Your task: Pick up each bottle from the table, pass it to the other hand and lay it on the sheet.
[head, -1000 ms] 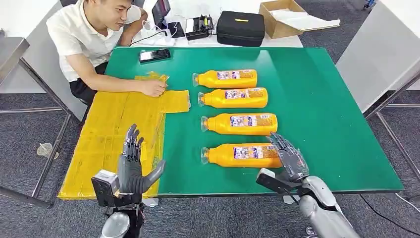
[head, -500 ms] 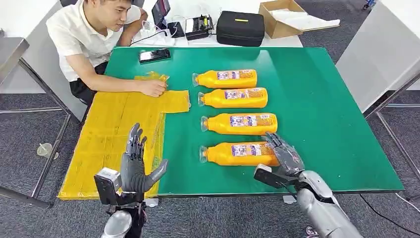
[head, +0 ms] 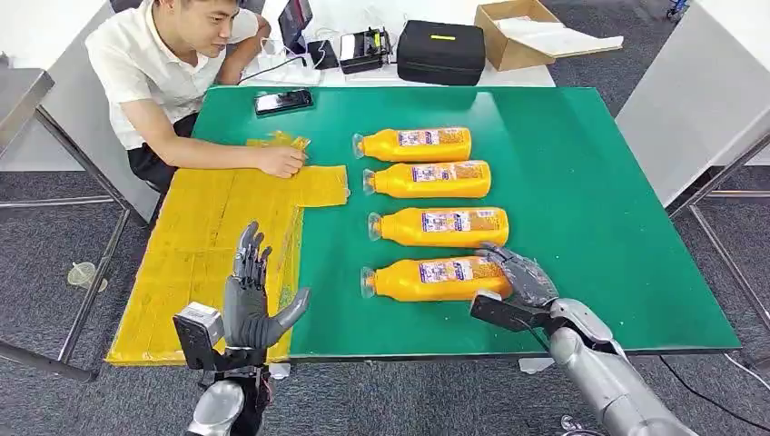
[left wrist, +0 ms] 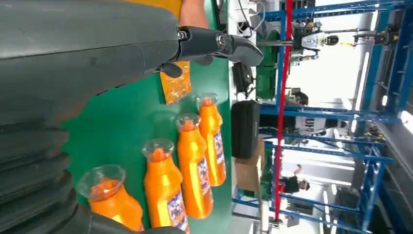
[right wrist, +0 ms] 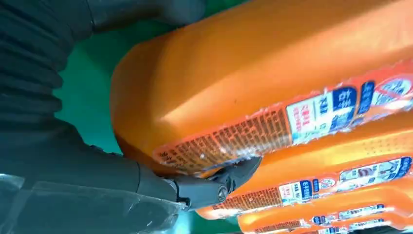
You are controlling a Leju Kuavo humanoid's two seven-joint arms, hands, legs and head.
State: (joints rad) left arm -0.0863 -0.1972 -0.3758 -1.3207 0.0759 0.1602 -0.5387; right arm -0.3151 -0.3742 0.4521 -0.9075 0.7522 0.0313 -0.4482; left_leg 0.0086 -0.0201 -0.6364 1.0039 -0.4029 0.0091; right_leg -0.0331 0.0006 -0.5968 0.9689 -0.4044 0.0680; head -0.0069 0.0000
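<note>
A robotics test hall with an industrial feel: a green-matted worktop (head: 590, 209) on a steel frame stands on grey carpet tiles (head: 54, 245), with a person (head: 172, 64) seated at its far corner. Behind it, a white bench carries a black equipment case (head: 441, 52), a cardboard box (head: 513, 32), a small device and cables. Blue steel racking (left wrist: 370, 117) rises under bright light beyond the worktop.
</note>
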